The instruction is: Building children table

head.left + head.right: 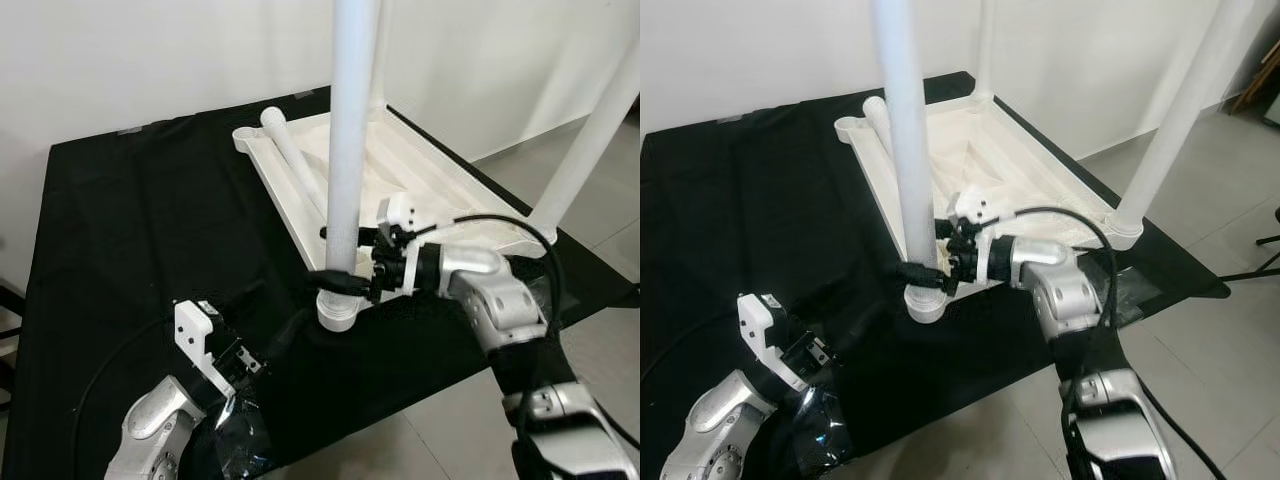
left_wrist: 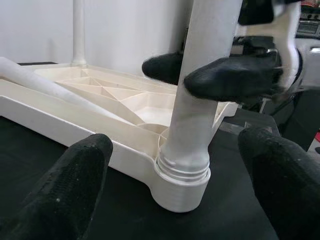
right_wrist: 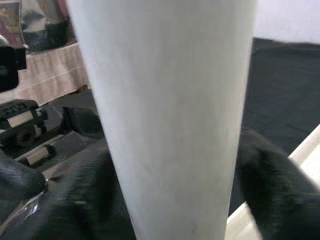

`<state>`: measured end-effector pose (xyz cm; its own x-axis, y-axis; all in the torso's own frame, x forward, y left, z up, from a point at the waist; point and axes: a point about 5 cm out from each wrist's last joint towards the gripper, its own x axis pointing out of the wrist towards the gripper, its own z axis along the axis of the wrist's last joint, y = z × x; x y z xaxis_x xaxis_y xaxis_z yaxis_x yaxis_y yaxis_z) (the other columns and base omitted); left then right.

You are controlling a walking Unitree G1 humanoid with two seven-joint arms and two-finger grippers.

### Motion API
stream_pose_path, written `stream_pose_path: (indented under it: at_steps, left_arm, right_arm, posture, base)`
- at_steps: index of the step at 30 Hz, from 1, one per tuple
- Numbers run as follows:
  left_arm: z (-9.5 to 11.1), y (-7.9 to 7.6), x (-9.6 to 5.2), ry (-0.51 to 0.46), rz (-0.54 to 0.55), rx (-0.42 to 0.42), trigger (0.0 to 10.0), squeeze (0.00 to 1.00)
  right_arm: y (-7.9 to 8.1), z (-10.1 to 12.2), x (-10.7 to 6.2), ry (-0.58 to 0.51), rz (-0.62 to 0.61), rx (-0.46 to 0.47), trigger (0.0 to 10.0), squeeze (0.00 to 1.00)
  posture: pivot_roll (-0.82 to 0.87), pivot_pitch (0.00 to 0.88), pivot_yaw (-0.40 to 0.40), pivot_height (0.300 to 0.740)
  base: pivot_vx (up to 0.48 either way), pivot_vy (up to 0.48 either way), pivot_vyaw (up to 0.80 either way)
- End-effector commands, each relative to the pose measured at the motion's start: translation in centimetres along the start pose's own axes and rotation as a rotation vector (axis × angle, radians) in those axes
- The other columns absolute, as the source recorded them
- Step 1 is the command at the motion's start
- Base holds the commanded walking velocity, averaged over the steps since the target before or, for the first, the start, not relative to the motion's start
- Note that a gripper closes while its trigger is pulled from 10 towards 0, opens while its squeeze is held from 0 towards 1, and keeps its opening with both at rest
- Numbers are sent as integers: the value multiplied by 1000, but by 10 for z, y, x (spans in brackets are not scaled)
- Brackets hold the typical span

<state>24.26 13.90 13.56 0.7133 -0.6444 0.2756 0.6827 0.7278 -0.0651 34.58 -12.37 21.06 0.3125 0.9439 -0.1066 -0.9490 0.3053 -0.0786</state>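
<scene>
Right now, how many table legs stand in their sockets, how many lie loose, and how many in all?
Legs standing upright in corner sockets: 3
Legs lying loose on the upturned tabletop: 1
Total: 4

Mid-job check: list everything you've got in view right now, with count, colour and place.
Tabletop: one, white, upside down on the black mat.
Upright legs: three, white, standing in the tabletop's corner sockets; the nearest one is gripped.
Loose leg: one, white, lying along the tabletop's underside near its far left corner.
Mat: one, black, spread over a table.
Floor: grey tiles, to the right of the mat.
Wall: white, behind.
Right gripper: black fingers shut on the nearest leg just above its socket.
Left gripper: black fingers open, low over the mat, facing that socket.
</scene>
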Motion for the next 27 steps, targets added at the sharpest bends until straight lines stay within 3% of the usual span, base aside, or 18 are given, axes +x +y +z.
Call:
stream_pose_path:
  at_steps: [1,4,10,12,14,15,16,18,19,20,21,22,23,25,27]
  left_arm:
    - [-4,-1,-2,13,5,-1,10000,0]
    - [-4,-2,-2,12,5,1,10000,0]
    - [-3,-2,-1,10,6,0,10000,0]
    - [-3,-2,1,9,5,-3,10000,0]
    - [-3,-2,1,9,5,-3,10000,0]
    - [-2,-2,1,9,4,-4,10000,0]
    - [-2,-2,0,8,3,-6,10000,0]
    - [-2,-2,0,8,3,-6,10000,0]
    - [-1,-2,-1,7,3,-6,10000,0]
    - [-1,-2,-1,7,3,-6,10000,0]
    - [0,-2,-2,7,3,-6,10000,0]
    - [0,-2,-2,7,3,-6,10000,0]
    - [0,-1,-3,8,2,-6,10000,0]
    - [-1,-1,-4,11,0,-8,10000,0]
    - [-2,-1,-4,17,-13,-19,10000,0]
  right_arm:
    - [-2,-3,-4,20,22,4,0,0]
    - [-6,-13,-14,68,60,20,0,0]
    - [-6,-17,-15,76,47,23,0,0]
    - [-4,-28,-19,85,-48,18,0,0]
    - [-4,-28,-19,85,-48,18,0,0]
    - [-3,-32,-21,85,-96,13,0,0]
    - [4,-39,-17,54,-238,35,0,0]
    - [4,-39,-17,54,-238,35,0,0]
    - [9,-43,-11,-35,-497,90,0,0]
    - [9,-43,-11,-35,-497,90,0,0]
    - [36,-57,-1,-38,-640,116,0,0]
    - [36,-57,-1,-38,-640,116,0,0]
    - [59,-66,8,-13,-707,145,0,0]
    - [64,-65,9,-19,-742,141,0,0]
    - [56,-70,6,2,-759,141,0,0]
  posture:
    - [-14,141,8,740]
    - [-18,145,-1,740]
    - [-27,151,-4,740]
    - [-38,154,-3,740]
    - [-38,154,-3,740]
    - [-38,154,-3,740]
    - [-47,159,-15,740]
    - [-47,159,-15,740]
    - [-50,160,-14,740]
    - [-50,160,-14,740]
    - [-52,169,-1,740]
    - [-52,169,-1,740]
    - [-68,163,12,740]
    - [-82,161,21,740]
    - [-65,151,9,740]
  base:
    - [0,0,0]
    - [0,0,0]
    - [0,0,0]
    - [0,0,0]
    - [0,0,0]
    - [0,0,0]
    - [0,0,0]
    - [0,0,0]
    - [0,0,0]
    - [0,0,0]
    - [0,0,0]
    - [0,0,0]
    - [0,0,0]
    - [0,0,0]
    - [0,0,0]
